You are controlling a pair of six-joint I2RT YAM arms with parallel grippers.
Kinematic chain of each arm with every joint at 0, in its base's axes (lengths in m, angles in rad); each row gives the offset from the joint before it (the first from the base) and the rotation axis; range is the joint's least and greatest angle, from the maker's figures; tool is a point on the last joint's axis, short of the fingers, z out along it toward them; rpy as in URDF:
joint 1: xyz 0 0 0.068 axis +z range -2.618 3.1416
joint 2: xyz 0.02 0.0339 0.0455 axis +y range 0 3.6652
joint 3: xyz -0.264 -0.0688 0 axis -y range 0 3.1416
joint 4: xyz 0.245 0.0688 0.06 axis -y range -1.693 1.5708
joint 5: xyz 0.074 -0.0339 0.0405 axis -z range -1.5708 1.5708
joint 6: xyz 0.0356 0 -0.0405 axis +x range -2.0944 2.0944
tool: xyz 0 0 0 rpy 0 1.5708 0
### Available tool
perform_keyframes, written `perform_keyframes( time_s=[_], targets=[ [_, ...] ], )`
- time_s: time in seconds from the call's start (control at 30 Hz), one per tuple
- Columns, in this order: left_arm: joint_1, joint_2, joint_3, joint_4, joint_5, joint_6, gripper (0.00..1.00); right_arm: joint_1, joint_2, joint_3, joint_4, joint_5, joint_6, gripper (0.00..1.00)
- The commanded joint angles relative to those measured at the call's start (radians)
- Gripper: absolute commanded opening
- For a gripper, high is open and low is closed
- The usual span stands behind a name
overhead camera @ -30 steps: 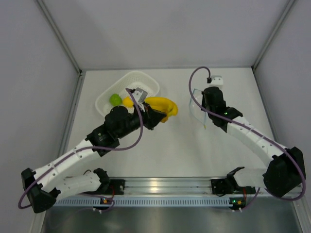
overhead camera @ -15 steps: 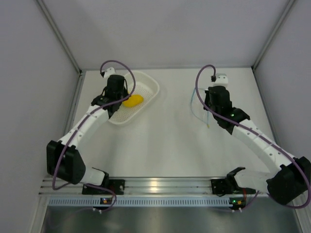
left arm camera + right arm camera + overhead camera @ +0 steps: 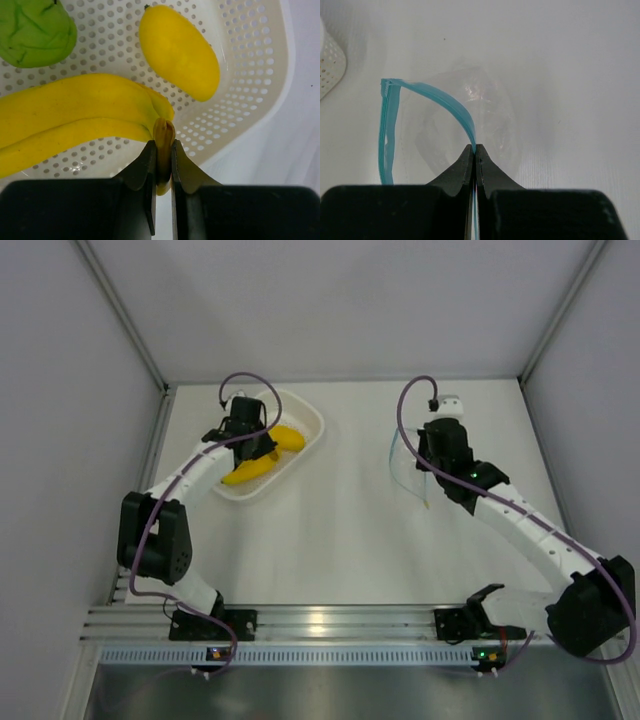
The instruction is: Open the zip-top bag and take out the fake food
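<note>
One green fruit (image 3: 35, 30), left wrist only

**White basket on a pale table, grey walls around**

A white plastic basket (image 3: 318, 418) sits on the far-left part of the table (image 3: 350, 540), close to the left wall (image 3: 60, 460). It is oblong with rounded corners. The left wrist view shows rows of small round holes across its floor and sloping walls (image 3: 250, 75), under a smooth rim. One corner of it (image 3: 327, 62) shows at the left edge of the right wrist view. The tabletop is matte and off-white. Plain grey panels enclose it, joined by metal corner struts (image 3: 120, 315). A ribbed aluminium rail (image 3: 330, 625) runs along the near edge.
</note>
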Motion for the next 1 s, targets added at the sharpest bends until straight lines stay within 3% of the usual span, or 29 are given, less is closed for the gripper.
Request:
perform_keyframes(
  time_s=[0.0, 0.13, 0.17, 0.3, 0.47, 0.53, 0.57, 0.73, 0.87, 0.9, 0.93, 0.97],
  targets=[
    [0.004, -0.032, 0.036, 0.033, 0.057, -0.020, 0.01, -0.003, 0.036, 0.029, 0.011, -0.009, 0.003, 0.00],
    [0.003, -0.052, 0.016, 0.032, 0.054, -0.012, 0.47, -0.003, 0.071, 0.046, 0.010, 0.005, 0.009, 0.00],
    [0.003, -0.055, 0.013, 0.032, 0.054, -0.008, 0.68, -0.004, 0.088, 0.051, 0.002, 0.011, 0.010, 0.00],
    [0.003, -0.105, -0.007, 0.032, 0.077, 0.012, 0.98, -0.003, 0.123, 0.079, -0.009, 0.028, 0.006, 0.00],
    [0.003, -0.234, -0.026, 0.003, 0.060, 0.032, 0.98, 0.002, 0.178, 0.089, -0.003, 0.025, 0.021, 0.04],
    [0.004, -0.315, -0.030, -0.049, 0.022, 0.051, 0.98, 0.006, 0.194, 0.100, -0.004, 0.005, 0.032, 0.11],
    [0.003, -0.343, -0.039, -0.069, 0.007, 0.060, 0.99, 0.008, 0.201, 0.105, -0.006, -0.004, 0.041, 0.25],
    [0.004, -0.533, -0.093, -0.186, -0.102, 0.116, 0.99, 0.014, 0.172, 0.134, -0.007, -0.038, 0.049, 0.43],
    [0.003, -0.639, -0.113, -0.253, -0.083, 0.170, 0.98, 0.017, 0.105, 0.142, -0.015, -0.079, 0.049, 0.53],
    [0.004, -0.653, -0.116, -0.266, -0.076, 0.176, 0.99, 0.015, 0.085, 0.140, -0.012, -0.101, 0.049, 0.60],
    [0.003, -0.670, -0.122, -0.273, -0.073, 0.184, 0.99, 0.015, 0.063, 0.138, -0.016, -0.113, 0.049, 0.83],
    [0.003, -0.702, -0.130, -0.284, -0.069, 0.207, 0.99, 0.014, 0.025, 0.140, -0.021, -0.128, 0.047, 0.91]
  ],
)
